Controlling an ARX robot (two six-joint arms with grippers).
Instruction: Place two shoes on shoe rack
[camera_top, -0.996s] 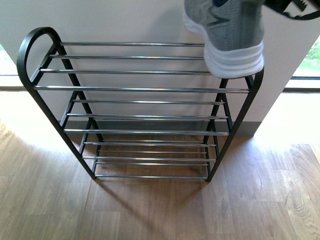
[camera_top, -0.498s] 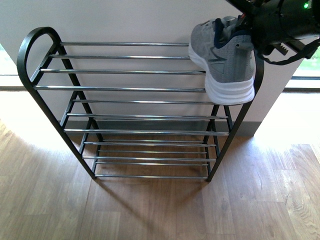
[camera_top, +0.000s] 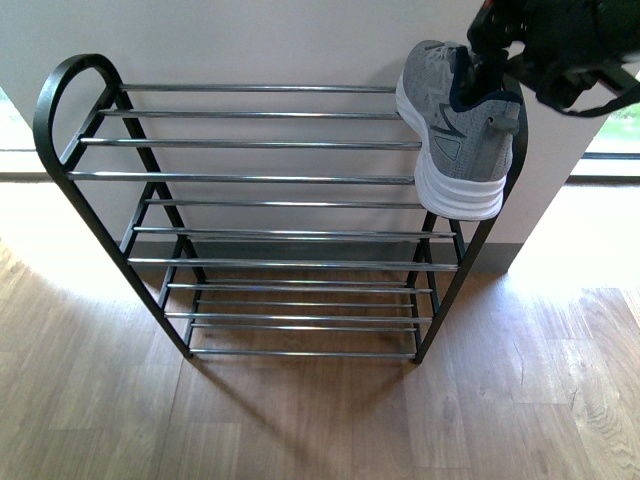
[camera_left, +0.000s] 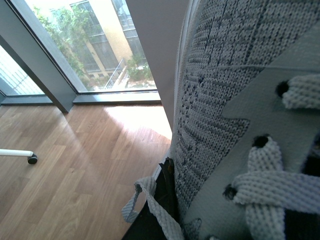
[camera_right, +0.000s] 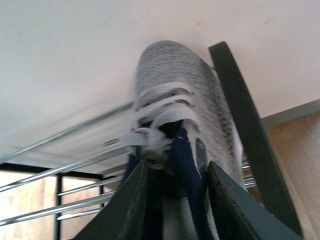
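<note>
Right gripper (camera_right: 177, 164): letting go of the grey sneaker (camera_top: 460, 130) at its mouth. In the right wrist view the two dark fingers (camera_right: 131, 205) stand apart with the navy lining and tongue loose between them. I see a gap between them, so I record a release.

Position of this sneaker: over the right end of the shoe rack (camera_top: 45, 110), at the top tier (camera_top: 250, 115). The toe points toward the wall (camera_top: 250, 40), and the white heel hangs out past the front rod, close beside the black end frame. The shoe sits tilted, heel low. I cannot tell from these views whether the sole bears on the rods or is just clear of them.

Left gripper: not itself distinguishable. The left wrist view is filled by the knit upper and laces of a second sneaker (camera_left: 235, 75), with a window (camera_left: 75, 45) beyond. That closeness suggests the shoe is carried, but I cannot confirm a grip.

Progress, in my judgement: the first shoe is being released on the rack, and every other tier is bare. The first placement is near its end, pending only the hand's withdrawal. The second shoe is not visible in the front view at all. I would rate the task under half done.
</note>
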